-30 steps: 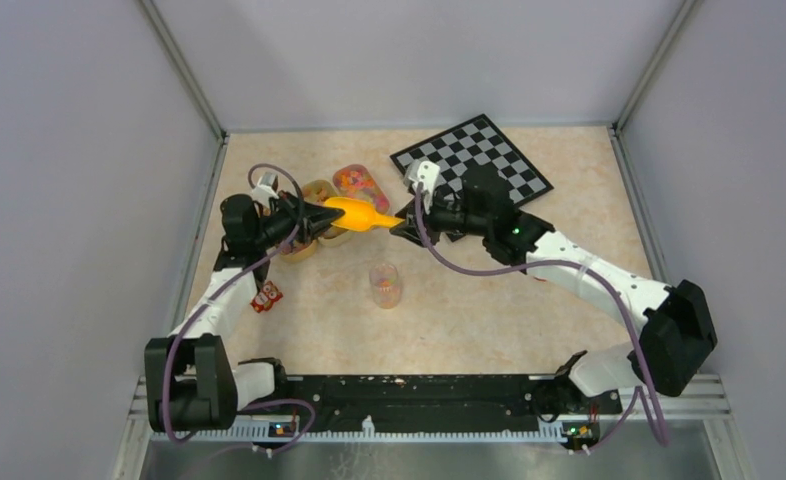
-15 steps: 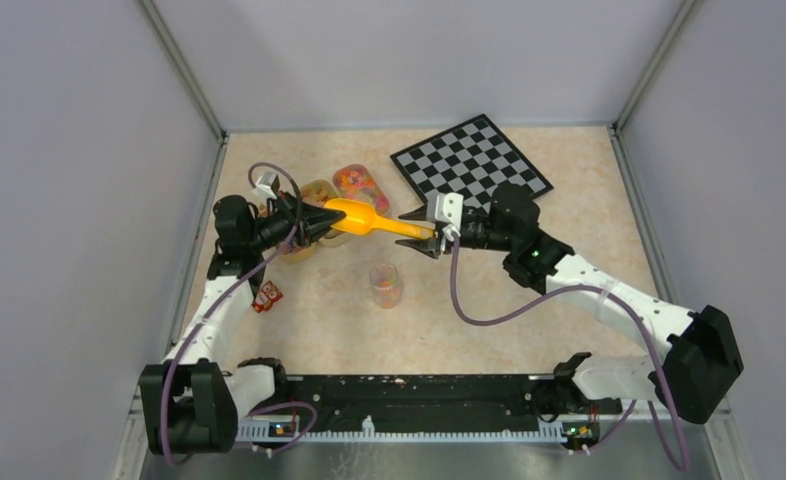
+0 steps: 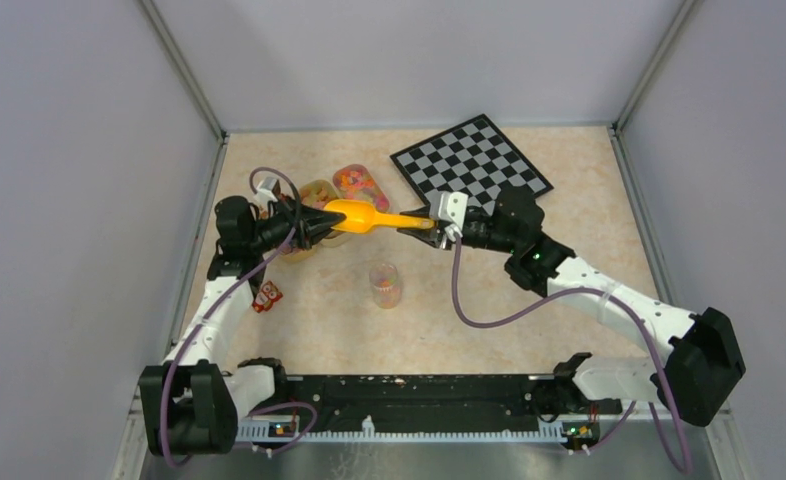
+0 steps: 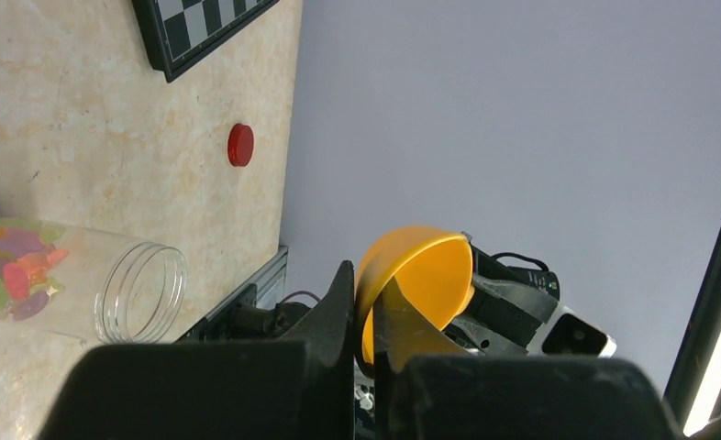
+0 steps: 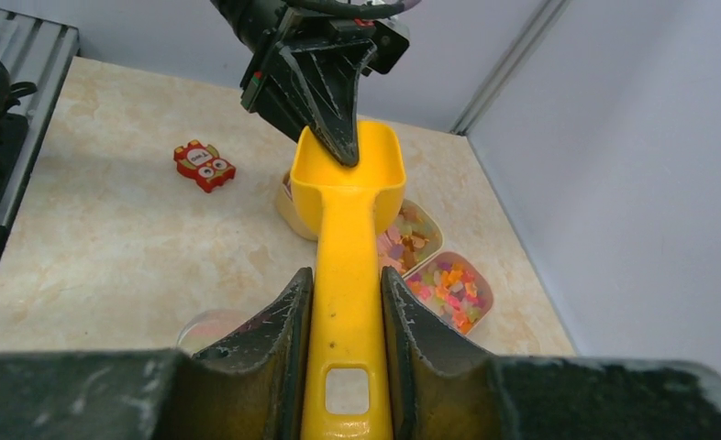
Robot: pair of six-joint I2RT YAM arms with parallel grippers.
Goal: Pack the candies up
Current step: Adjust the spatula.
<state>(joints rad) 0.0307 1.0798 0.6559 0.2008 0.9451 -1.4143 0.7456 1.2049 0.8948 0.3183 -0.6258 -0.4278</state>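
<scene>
At far left, candies (image 3: 356, 183) filling three open tubs (image 3: 336, 172); a few more in clear jar (image 3: 384, 285) near centre. Over tubs, yellow scoop (image 3: 364, 217): bowl rim pinched by left gripper (image 3: 320, 221), handle clamped in right gripper (image 3: 421, 224).

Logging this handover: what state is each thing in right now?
scoop: empty, held at both ends
left gripper: shut on scoop's bowl wall
right gripper: shut on scoop's handle
jar: upright, open, some candies inside
red lid: off, lying on table
candy tubs: uncovered, holding candies
</scene>
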